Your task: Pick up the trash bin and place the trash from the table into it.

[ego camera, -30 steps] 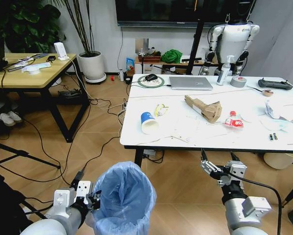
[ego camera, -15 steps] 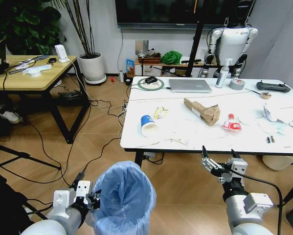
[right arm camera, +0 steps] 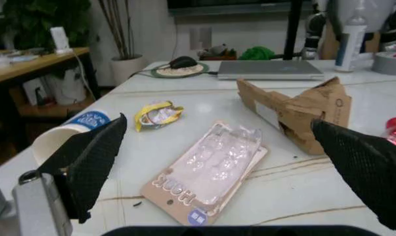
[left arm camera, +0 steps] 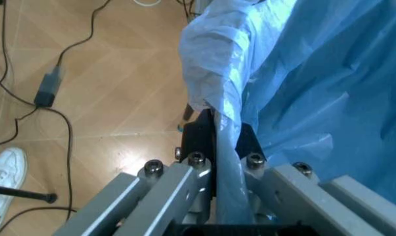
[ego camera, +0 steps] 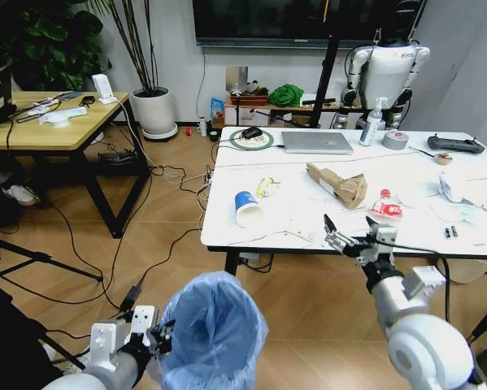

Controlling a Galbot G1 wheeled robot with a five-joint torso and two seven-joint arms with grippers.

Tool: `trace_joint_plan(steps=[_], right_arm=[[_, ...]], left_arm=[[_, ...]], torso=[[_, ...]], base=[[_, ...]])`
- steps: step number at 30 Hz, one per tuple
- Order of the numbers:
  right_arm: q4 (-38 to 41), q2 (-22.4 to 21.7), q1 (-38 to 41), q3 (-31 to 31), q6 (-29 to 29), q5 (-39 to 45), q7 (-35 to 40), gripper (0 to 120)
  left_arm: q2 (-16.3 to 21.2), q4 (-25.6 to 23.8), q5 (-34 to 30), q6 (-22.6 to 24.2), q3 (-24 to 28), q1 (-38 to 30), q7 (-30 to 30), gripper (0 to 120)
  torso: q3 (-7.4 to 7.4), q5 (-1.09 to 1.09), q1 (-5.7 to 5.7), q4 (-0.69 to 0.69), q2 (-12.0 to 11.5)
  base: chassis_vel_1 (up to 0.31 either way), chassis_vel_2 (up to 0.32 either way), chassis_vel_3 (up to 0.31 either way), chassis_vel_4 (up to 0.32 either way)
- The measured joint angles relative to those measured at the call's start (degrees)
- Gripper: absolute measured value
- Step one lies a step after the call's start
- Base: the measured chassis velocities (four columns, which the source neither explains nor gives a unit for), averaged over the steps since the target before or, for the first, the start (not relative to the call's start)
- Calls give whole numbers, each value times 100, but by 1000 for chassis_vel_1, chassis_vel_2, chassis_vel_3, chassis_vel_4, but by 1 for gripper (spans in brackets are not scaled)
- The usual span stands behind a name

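bin held: left gripper (left arm camera: 214,172) clamped on trash bin (ego camera: 213,329) liner, bottom centre. right gripper (ego camera: 350,238) wide open, empty, at table (ego camera: 227,231) edge; next: grab blister pack (right arm camera: 211,169).

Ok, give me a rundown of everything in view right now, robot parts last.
trash bin: one, blue-lined, held low in front
table: one, white
paper cup: one, blue-white, on its side, table's left part
yellow wrapper: one, beside cup
blister pack: one, clear, near edge
cardboard box: one, brown, mid-table
bottle: one, red-labelled
laptop: one, silver, far side
left end effector: shut on bin liner
right end effector: open, at table edge
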Motion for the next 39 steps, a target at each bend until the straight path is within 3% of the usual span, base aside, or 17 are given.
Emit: trace_joint_plan(steps=[4,8,12,20,25,32,39], right_arm=[[-270,-359,492,-554,-90,146,39,100],[-660,-624,1502,-1529,-260,462,198,100],[-980,-606,2155,-2177,-348,566,297,100],[-1811,-112,3279,-3308,-573,921,687,100],[-2296,142,3698,-3462,-597,949,787,100],[-2733,94,3994,-3474,-581,896,608,100],[-2499,20,3925,-3359,-609,1114,716,100]], left_arm=[[-18,0,-16,0,-18,107,-9,0],[-24,0,-74,0,-57,149,-120,0],[21,0,-149,1,-68,160,-231,0],[126,0,-254,1,-56,118,-332,0],[184,0,-359,1,-69,60,-355,0],[232,0,-433,1,-92,-3,-357,0],[278,0,-486,1,-120,-23,-358,0]], torso=[[-6,0,-5,2,-8],[-10,-1,-8,2,-17],[-12,-1,-10,3,-22],[-18,-2,-15,2,-31],[-20,-2,-17,3,-35],[-23,-1,-19,2,-39],[-24,0,-20,2,-42]], base=[[0,0,0,0],[0,0,0,0],[0,0,0,0],[0,0,0,0],[0,0,0,0],[0,0,0,0],[0,0,0,0]])
